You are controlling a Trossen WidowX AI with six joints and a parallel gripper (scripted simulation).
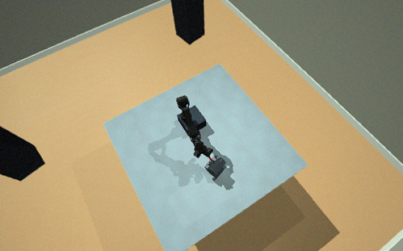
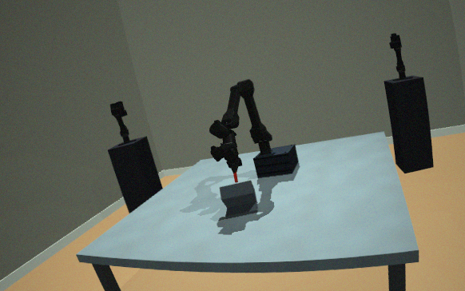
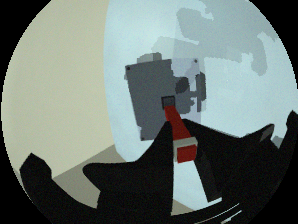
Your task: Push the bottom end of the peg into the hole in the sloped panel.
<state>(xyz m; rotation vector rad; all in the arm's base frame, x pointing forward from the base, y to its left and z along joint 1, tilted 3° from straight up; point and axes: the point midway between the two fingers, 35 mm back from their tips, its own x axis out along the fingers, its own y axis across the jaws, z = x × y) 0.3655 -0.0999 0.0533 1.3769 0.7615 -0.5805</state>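
Note:
The red peg [image 1: 211, 158] [image 2: 236, 177] [image 3: 176, 125] has flat sides and is held tilted, its bottom end pointing at the panel. My gripper [image 1: 209, 155] [image 2: 235, 170] [image 3: 175, 124] is shut on its upper part. The dark grey sloped panel [image 1: 216, 168] [image 2: 238, 191] [image 3: 146, 100] stands in front of the fingers. Its square hole [image 3: 168, 101] shows in the wrist view, with the peg's bottom end overlapping the hole's lower edge. Whether the tip is just inside or still in front of the face, I cannot tell. In the exterior view the panel's near side hides its face.
The panel stands on the pale blue table [image 1: 169, 208] [image 2: 339, 224]. The arm's dark base box [image 1: 197, 115] [image 2: 276, 161] is behind the panel. Two dark pedestals [image 1: 189, 11] [image 2: 409, 124] stand on the floor off the table. Arm shadows fall over the table and part of the panel's face.

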